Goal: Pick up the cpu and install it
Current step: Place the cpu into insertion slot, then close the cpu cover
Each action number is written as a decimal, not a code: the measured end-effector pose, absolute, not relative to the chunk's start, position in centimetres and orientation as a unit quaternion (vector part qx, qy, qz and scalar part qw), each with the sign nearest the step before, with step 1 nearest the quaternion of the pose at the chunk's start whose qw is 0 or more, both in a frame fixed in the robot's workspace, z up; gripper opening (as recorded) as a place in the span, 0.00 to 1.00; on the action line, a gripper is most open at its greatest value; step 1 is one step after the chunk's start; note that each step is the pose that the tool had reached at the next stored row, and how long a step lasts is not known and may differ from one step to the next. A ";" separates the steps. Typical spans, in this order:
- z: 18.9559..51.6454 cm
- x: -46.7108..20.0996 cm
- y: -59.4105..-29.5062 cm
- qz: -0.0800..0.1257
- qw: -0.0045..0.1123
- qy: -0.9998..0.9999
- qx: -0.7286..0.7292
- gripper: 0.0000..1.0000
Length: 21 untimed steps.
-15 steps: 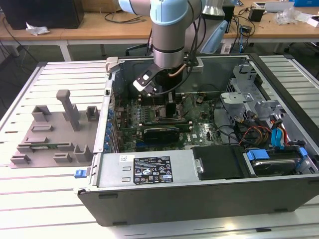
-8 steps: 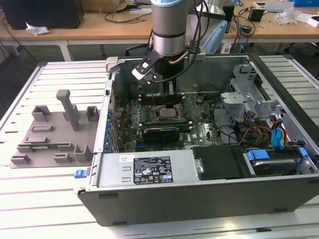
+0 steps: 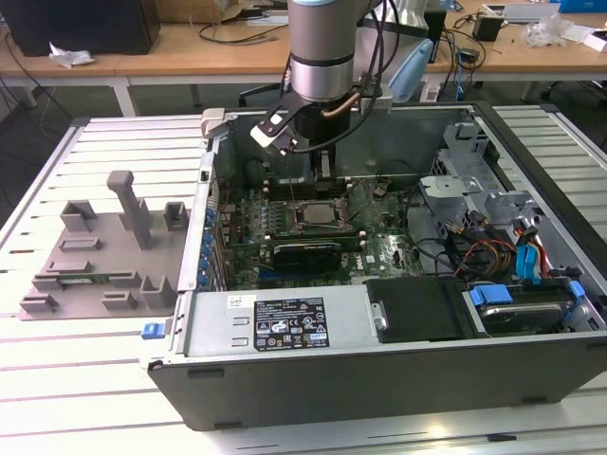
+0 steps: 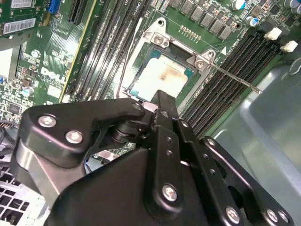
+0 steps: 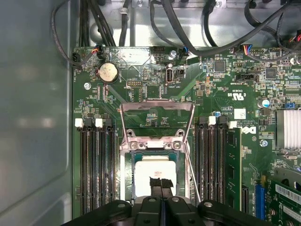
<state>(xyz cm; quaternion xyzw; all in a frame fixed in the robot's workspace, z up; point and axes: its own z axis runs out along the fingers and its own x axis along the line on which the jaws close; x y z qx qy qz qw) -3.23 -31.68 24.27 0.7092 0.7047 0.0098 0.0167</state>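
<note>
Working on: install step, we reckon; cpu [image 5: 155, 167] lies in the open socket [image 5: 155, 145], mid-motherboard [image 5: 141, 89].
End effector [image 5: 161, 183]: looks closed, gripping nothing, tips right over the cpu.
Needs: cpu flat and square before any clamping.

Slatted white table [image 3: 66, 398]; wooden desk [image 3: 190, 55] behind, strewn with cables [image 3: 232, 36].

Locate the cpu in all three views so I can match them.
Exterior view: cpu inside the metal socket frame, below the arm.
Second wrist view: cpu just beyond the end effector.
First wrist view: cpu at the end effector's tip.
Shared landmark: the metal socket frame around it.
</note>
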 end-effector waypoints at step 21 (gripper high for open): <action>25.9 -3.2 -31.6 0.010 0.017 0.705 0.709 0.11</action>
